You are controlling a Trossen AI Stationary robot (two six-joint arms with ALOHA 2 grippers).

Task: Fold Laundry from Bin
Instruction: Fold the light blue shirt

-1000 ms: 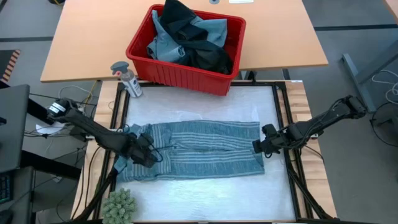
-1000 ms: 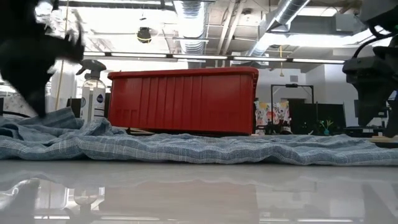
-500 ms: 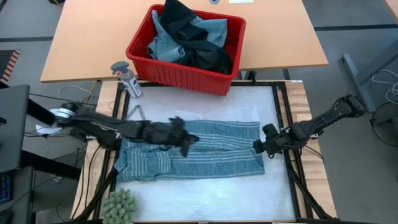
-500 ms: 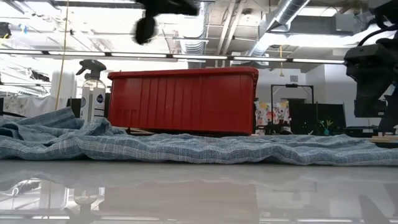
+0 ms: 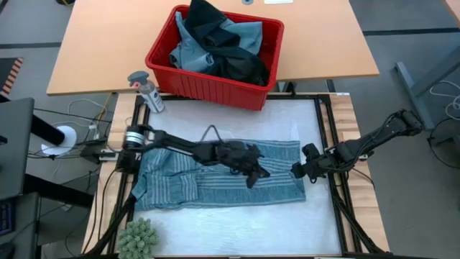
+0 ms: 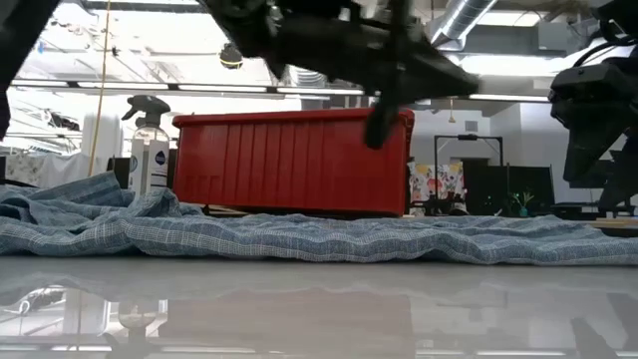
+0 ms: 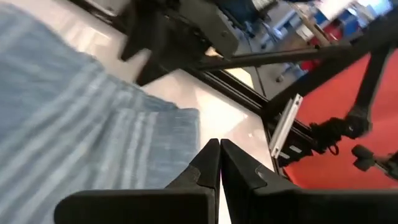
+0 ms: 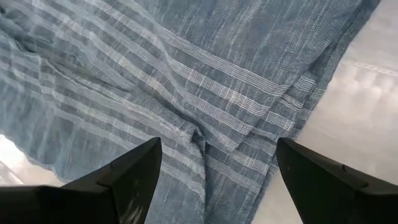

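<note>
A grey-blue striped garment of the laundry lies spread flat across the middle of the white table, also in the low view. My left gripper is shut and hovers above the garment's middle-right part, well clear of it in the low view. My right gripper stands open just above the garment's right edge, its fingers wide apart and touching nothing. The red bin stands at the table's far edge with more laundry, light blue and black, heaped inside.
A spray bottle stands left of the bin. A green spiky ball sits at the near left corner. Black frame rails run along the table's sides. A wooden table lies behind.
My left gripper has swept from the garment's left end toward the table's right edge, rising off the cloth and tipping from pointing down to nearly level. It has stayed shut. The garment lies as before.
</note>
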